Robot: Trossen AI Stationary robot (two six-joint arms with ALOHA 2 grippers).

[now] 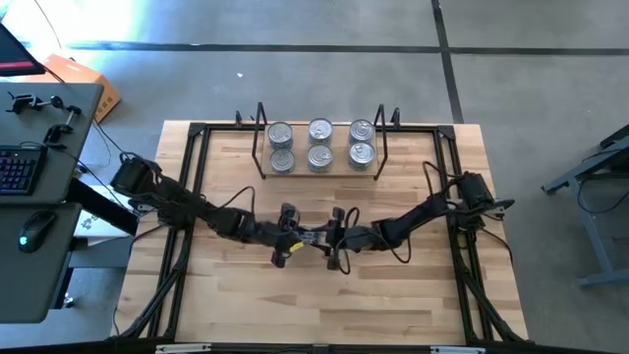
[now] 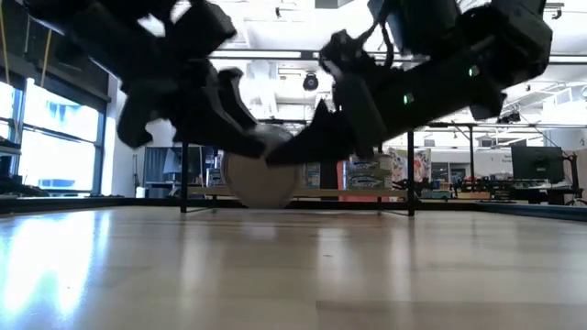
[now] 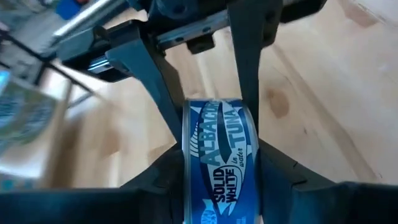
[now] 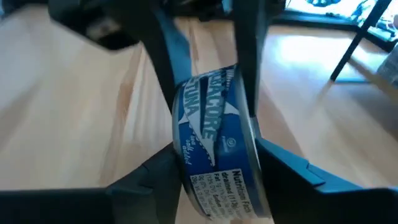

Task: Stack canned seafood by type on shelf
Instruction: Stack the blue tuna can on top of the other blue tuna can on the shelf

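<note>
One tuna tin (image 3: 217,158), standing on edge above the middle of the surface (image 1: 236,305), we log pinched between both the left gripper (image 1: 293,234) and right gripper (image 1: 336,236), shelf (image 1: 320,173) straight ahead.

Six tins (image 1: 319,144) sit in two rows on the shelf (image 1: 319,170) at the table's (image 1: 236,305) far edge; both grippers meet mid-table around one tin (image 3: 217,162).
</note>
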